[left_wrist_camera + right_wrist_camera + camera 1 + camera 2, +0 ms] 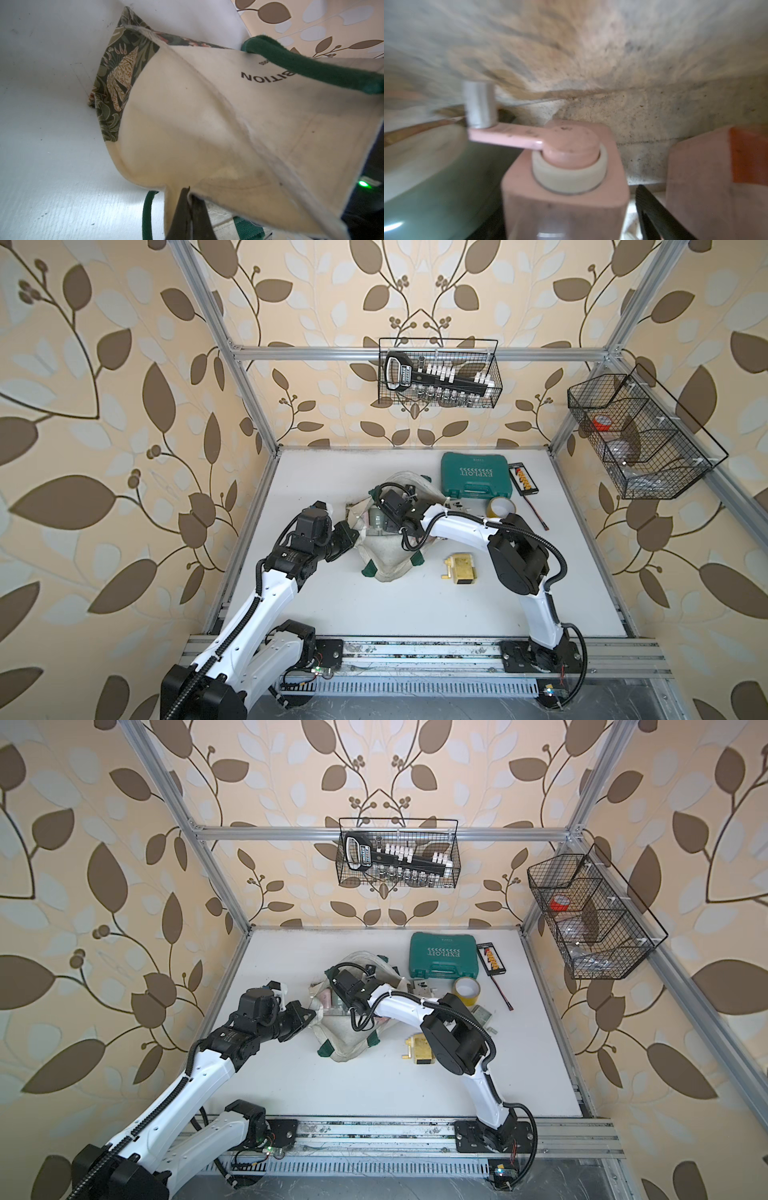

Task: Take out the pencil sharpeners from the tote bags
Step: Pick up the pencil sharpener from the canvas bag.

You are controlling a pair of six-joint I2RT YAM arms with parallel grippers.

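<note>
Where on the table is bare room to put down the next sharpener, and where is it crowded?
Bare: the wide front strip of the table between the tote bag and the front rail, and the back left corner. Crowded: back right, around the teal case and tape roll; the yellow sharpener lies right of the bag.

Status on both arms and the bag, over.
Left gripper shut on tote bag rim. Right gripper open inside, straddling pink sharpener. Yellow sharpener already out. Green sharpener close beside.
</note>
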